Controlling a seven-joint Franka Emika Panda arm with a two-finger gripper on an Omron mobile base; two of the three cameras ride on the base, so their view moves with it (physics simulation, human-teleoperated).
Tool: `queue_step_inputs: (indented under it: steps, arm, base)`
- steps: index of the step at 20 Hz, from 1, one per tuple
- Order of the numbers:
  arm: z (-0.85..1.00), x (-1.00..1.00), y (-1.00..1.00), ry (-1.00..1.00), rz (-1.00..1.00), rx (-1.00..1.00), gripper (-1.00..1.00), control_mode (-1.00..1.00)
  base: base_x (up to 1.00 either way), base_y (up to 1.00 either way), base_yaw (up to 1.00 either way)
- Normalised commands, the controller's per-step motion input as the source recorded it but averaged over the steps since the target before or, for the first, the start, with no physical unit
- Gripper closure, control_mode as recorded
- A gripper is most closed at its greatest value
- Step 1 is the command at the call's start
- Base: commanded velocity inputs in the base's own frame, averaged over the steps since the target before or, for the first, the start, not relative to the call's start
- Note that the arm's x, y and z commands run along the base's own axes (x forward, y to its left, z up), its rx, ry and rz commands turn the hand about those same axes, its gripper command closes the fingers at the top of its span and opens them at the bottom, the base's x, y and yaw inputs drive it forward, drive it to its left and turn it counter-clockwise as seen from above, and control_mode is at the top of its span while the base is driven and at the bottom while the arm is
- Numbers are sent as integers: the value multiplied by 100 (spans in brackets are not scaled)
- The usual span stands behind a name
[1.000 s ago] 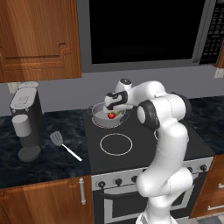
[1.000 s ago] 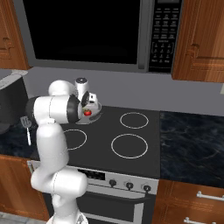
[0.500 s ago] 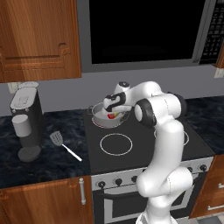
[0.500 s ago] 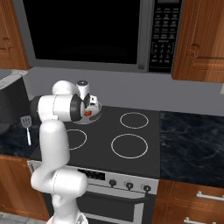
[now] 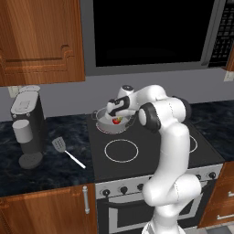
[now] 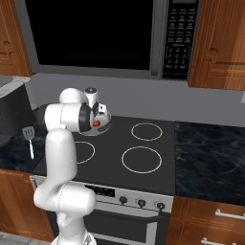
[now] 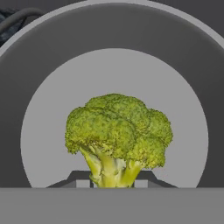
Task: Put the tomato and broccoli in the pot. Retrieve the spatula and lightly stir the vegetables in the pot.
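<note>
My gripper (image 7: 113, 182) is shut on the stem of the yellow-green broccoli (image 7: 118, 135), holding it sideways just above the grey floor of the pot (image 7: 43, 57). From the base, the pot (image 5: 101, 124) stands on the stove's back left burner, with my gripper (image 5: 117, 115) dipped into it. The red tomato (image 5: 116, 121) lies in the pot beside the fingers, and it shows as a red spot (image 6: 96, 124) inside the pot (image 6: 107, 122). The spatula (image 5: 65, 151) lies flat on the dark counter left of the stove, blade away from the front edge.
A dark coffee machine (image 5: 28, 126) stands at the counter's back left, close to the spatula (image 6: 28, 139). The black stovetop (image 5: 151, 157) has ring burners. A microwave (image 6: 110, 33) hangs above and wooden cabinets flank it.
The hand has shifted slightly left and lower over the pot, with the broccoli still in its grip. The tomato and the spatula have not moved.
</note>
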Motion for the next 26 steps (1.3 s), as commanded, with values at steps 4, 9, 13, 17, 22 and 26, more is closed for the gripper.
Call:
queue_step_inputs:
  steps: [4,9,13,17,22,26]
  arm:
    - [0,9,0,0,0,0,100,-100]
    - [0,1,0,0,0,0,-100,-100]
    - [0,0,0,0,0,0,-100,-100]
    - [0,0,0,0,0,0,-100,-100]
    - [2,-4,0,0,0,0,-100,-100]
    - [21,-30,0,-9,0,2,-100,-100]
  base:
    - [0,0,0]
    - [0,0,0]
    - [0,0,0]
    - [0,0,0]
    - [0,0,0]
    - [0,0,0]
